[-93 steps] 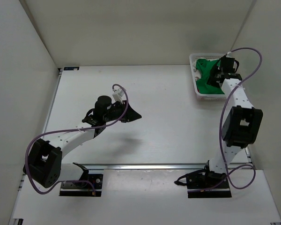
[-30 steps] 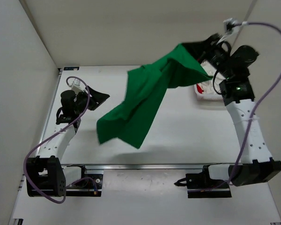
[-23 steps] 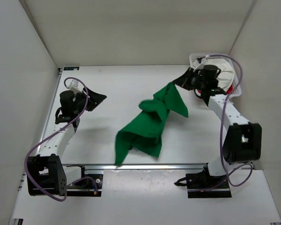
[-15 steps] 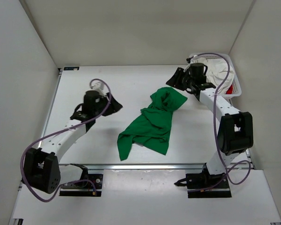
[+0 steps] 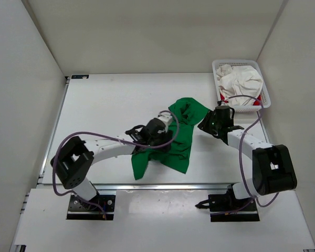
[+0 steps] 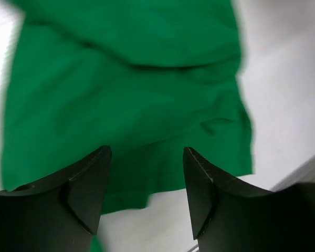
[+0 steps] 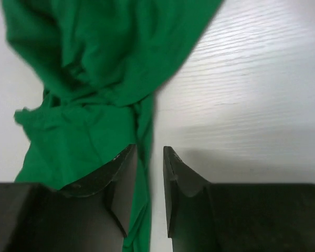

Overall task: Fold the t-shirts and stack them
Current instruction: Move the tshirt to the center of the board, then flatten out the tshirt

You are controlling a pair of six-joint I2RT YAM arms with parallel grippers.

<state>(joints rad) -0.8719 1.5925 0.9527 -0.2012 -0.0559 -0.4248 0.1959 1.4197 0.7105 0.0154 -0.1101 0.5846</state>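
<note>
The green t-shirt [image 5: 181, 137] was seen from above, crumpled on the middle of the table [image 5: 105, 105]. It lay just short of the white mesh basket [image 5: 216, 79] at the far right corner. The white t-shirt [image 5: 241, 81] was heaped in that basket, and a sliver of the red t-shirt [image 5: 258, 102] was shown at its near edge. The left gripper [image 5: 160, 140] was placed over the green shirt's left side, and the right gripper [image 5: 205, 123] just beside its right edge. Bare table was left to the left and far side, bounded by walls.

In the left wrist view, the left gripper [image 6: 147, 178] was held wide apart above the green t-shirt [image 6: 131, 79], with nothing clasped. Clear table [image 6: 289, 79] was shown past the hem on the right.

In the right wrist view, the fingers [image 7: 121, 178] of the right gripper [image 7: 149, 178] were only narrowly parted. A strip of the green t-shirt [image 7: 94, 58] ran down into the gap, and whether it was pinched could not be told. Open table [image 7: 252, 79] was seen to the right.
</note>
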